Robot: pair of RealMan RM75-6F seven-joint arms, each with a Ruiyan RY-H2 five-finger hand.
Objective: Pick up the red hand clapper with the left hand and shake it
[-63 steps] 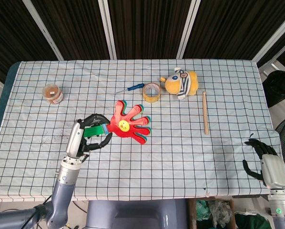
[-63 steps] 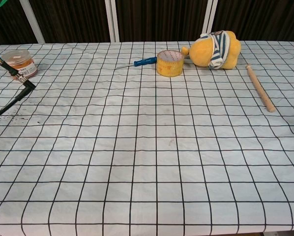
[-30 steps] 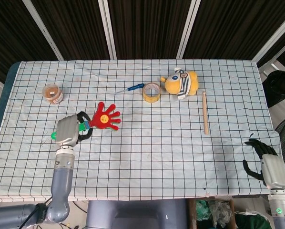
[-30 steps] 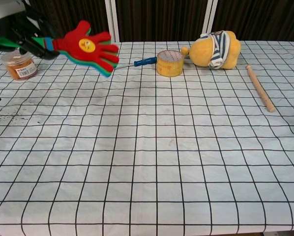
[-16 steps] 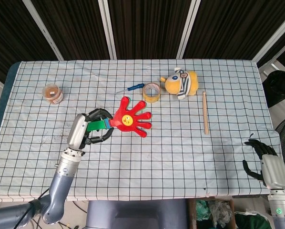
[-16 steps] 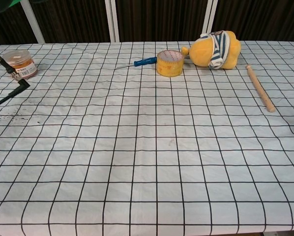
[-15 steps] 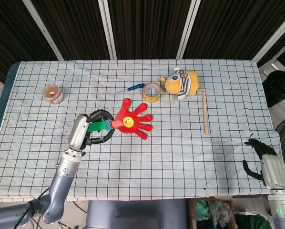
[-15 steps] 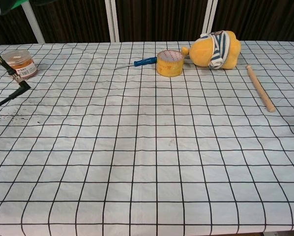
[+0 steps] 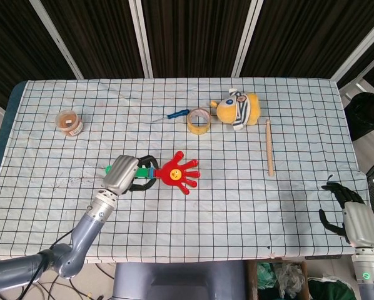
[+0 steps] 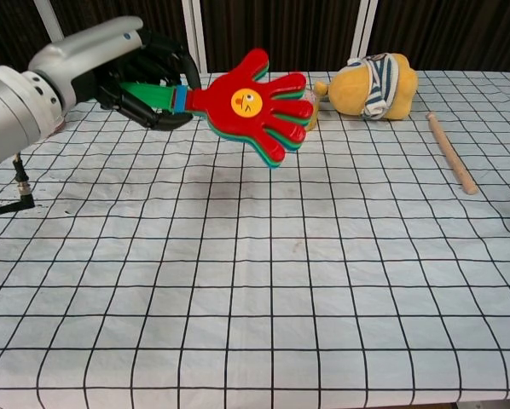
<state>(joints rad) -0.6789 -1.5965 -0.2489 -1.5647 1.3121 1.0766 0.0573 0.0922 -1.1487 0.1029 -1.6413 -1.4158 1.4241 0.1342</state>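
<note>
My left hand point(image 9: 126, 175) point(image 10: 140, 81) grips the green handle of the red hand clapper point(image 9: 178, 173) point(image 10: 253, 104), holding it in the air over the left middle of the table. The clapper's red palm with its yellow smiley face points to the right, and green and blue layers show behind the red one. My right hand point(image 9: 348, 211) hangs over the table's right front corner with its fingers apart and nothing in it; it shows only in the head view.
At the back of the checked tablecloth point(image 9: 237, 187) lie a blue screwdriver point(image 9: 173, 115), a yellow tape roll point(image 9: 199, 120), a yellow plush toy point(image 9: 238, 109) point(image 10: 370, 85) and a wooden stick point(image 9: 269, 147) point(image 10: 449, 152). A small orange-lidded jar point(image 9: 68, 122) stands at the back left.
My left hand has swung down and to the right with the clapper, bringing it back into the chest view. The right hand has not moved.
</note>
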